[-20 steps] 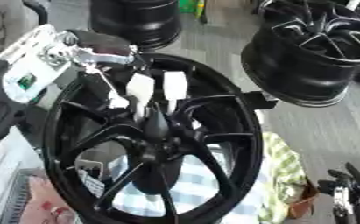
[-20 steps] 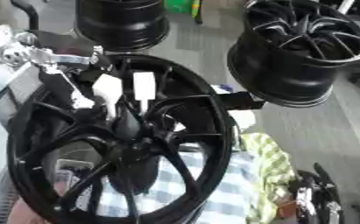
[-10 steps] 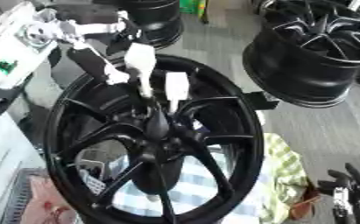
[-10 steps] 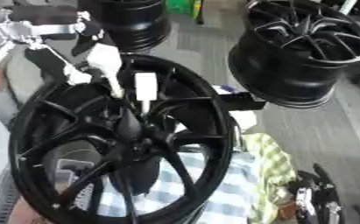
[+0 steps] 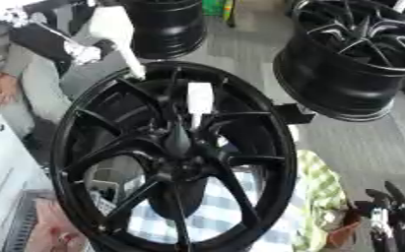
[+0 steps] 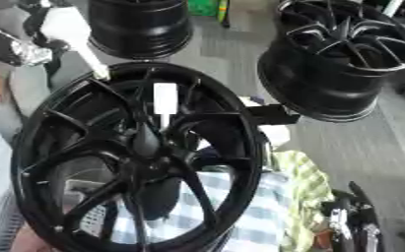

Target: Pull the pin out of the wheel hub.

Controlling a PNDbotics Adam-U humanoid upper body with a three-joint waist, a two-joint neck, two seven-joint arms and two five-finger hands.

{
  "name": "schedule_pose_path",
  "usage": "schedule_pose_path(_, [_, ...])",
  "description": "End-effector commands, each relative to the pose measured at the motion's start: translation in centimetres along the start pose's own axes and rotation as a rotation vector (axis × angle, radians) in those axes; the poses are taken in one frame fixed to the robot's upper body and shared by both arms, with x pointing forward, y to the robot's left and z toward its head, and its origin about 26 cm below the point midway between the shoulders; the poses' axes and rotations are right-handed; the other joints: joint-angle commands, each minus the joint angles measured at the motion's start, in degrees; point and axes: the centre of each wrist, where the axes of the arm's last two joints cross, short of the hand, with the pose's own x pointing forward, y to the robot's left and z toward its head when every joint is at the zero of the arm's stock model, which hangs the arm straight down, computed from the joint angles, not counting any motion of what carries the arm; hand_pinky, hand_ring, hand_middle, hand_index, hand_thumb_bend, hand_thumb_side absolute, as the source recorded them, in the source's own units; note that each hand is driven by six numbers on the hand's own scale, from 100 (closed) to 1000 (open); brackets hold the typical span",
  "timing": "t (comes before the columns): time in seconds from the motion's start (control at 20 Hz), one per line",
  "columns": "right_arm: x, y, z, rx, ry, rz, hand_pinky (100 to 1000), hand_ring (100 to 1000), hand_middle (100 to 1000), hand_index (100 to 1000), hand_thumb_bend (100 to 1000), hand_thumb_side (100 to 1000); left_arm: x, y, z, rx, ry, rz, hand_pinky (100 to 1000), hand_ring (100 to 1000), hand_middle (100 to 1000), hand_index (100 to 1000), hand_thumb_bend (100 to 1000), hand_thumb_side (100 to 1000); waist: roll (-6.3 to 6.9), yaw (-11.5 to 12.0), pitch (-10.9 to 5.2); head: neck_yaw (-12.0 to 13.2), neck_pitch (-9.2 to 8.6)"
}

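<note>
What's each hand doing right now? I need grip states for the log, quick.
Left hand: blurred, apparently closed on a white pin, held above the wheel.
Right hand: open, idle at lower right, holding nothing.

You're working in what looks like a wheel or tyre workshop. A large black alloy wheel (image 5: 175,157) stands just before you, below and right of your left hand (image 5: 111,27). Two more black rims (image 6: 141,24) (image 5: 360,54) sit beyond it, to that hand's right. Checked cloth (image 6: 240,216) lies under the near wheel.
</note>
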Motion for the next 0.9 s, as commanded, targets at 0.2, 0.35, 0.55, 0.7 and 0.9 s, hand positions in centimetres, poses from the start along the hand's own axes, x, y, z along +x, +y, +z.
schedule_pose_path(0.2, [0.3,-0.7,-0.6,-0.018,-0.026,0.023,574,594,670,895,100,622,-0.3,0.0,4.1,0.057,0.121,-0.038,464,328,239,491,100,329,0.52,1.2,-0.64,-0.9,-0.36])
schedule_pose_path(0.35, [0.3,-0.7,-0.7,-0.023,-0.028,0.025,574,594,670,895,100,623,-1.0,-1.5,5.4,0.077,0.187,-0.016,465,329,239,492,100,324,0.56,1.9,-0.60,-1.3,-0.34])
schedule_pose_path(0.55, [0.3,-0.8,-0.7,-0.029,-0.030,0.028,574,594,670,895,100,623,-2.2,-3.3,6.9,0.115,0.278,0.019,466,330,240,493,100,320,0.67,2.6,-0.49,-1.6,-0.42])
schedule_pose_path(0.7, [0.2,-0.8,-0.7,-0.034,-0.031,0.030,574,594,670,895,100,624,-3.3,-4.3,7.9,0.137,0.347,0.041,468,332,244,496,100,316,0.77,2.6,-0.44,-1.7,-0.56])
schedule_pose_path(0.9, [0.2,-0.9,-0.7,-0.042,-0.031,0.031,573,594,670,895,100,625,-5.3,-6.0,9.5,0.156,0.465,0.091,474,338,249,501,100,302,0.84,2.7,-0.32,-2.0,-0.70])
